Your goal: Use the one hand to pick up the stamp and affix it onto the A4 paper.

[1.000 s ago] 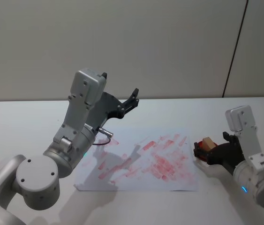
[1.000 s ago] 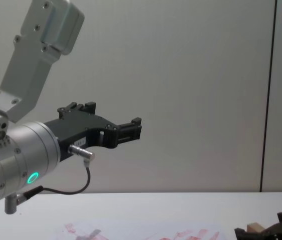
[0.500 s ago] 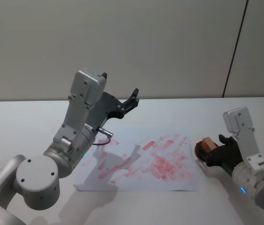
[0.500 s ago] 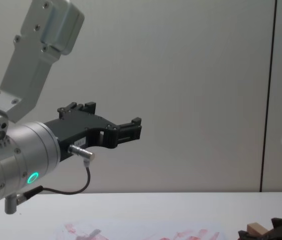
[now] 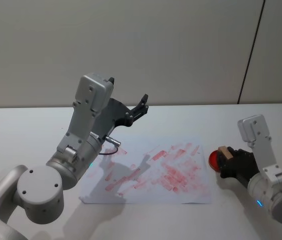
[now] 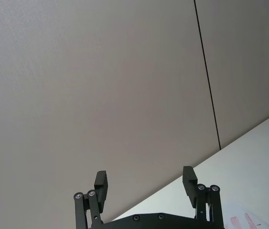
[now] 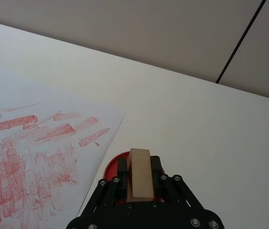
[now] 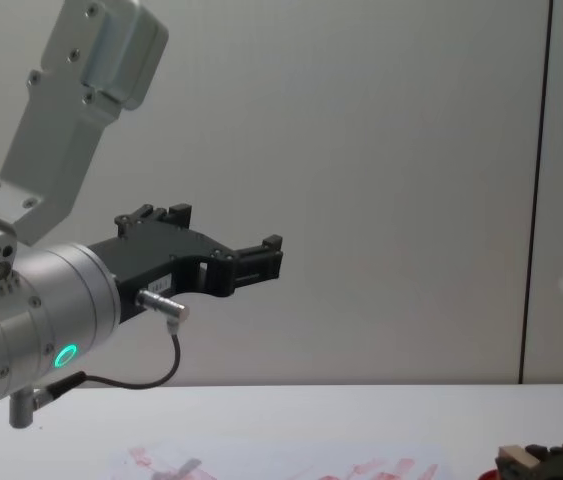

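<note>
**Stamp held at the ink pad, just off the paper**

The right gripper [image 5: 226, 159] was clamped on the stamp [image 7: 139, 174], with a finger on each side of the tan block. It sat low over the table [image 5: 20, 130], just beside the right edge of the paper [image 5: 151, 187]. The left gripper [image 6: 144, 177] hung parked high over the paper's left part, fingers apart.

The step looked like inking, with the carry to the sheet to come. To do it well, the stamp should probably rise straight off the pad with its base level. It should then travel left only far enough to clear the paper's edge, and go down flat and square. A tilted base would likely leave one more smear among the many red prints.

The only container was the pad [image 5: 214, 160], a shallow round red dish just beside the paper's edge. The stamp's base stood in it or right over it; whether it touched the ink could not be told.
</note>
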